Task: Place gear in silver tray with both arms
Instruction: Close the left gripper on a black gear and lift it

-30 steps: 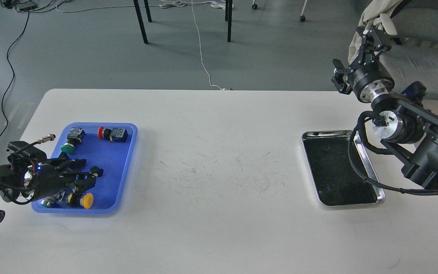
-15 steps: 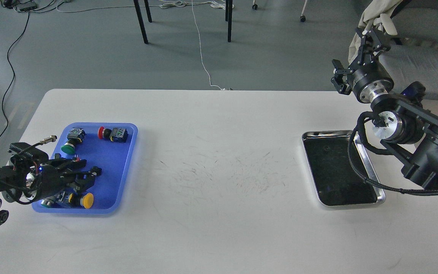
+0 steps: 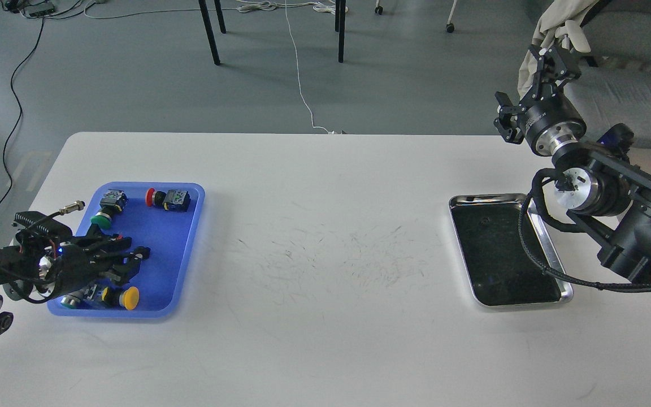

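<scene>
The step in hand looks like the first pick: the left gripper (image 3: 127, 261) hangs low over the blue tray (image 3: 187, 249) at about 8 o'clock on the white table (image 3: 325, 339), its 2 black fingers closing around a part. Whether it grips the part firmly yet cannot be told. Just beneath and toward 6 o'clock of it lies a yellow-capped push button (image 3: 129, 298); a green-capped one (image 3: 99, 219) and a red-capped one (image 3: 163, 198) sit nearer the tray's far rim, well apart from the fingers.

The silver tray (image 3: 564, 285) lies at about 3 o'clock on the table, far from the blue tray, and nothing shows in it. The right gripper (image 3: 532, 85) is raised beyond the table's far edge at about 1 o'clock, fingers spread and empty, with its cable looping over the silver tray's right rim.

The next move probably calls for closing squarely on the part, lifting it, then carrying it across the table.

The blue tray is smooth matte plastic with rounded corners. The silver tray is polished metal, rectangular, with a raised bright rim and a dark reflective floor. The tabletop is flat and scuffed with fine dark scratches near its centre
</scene>
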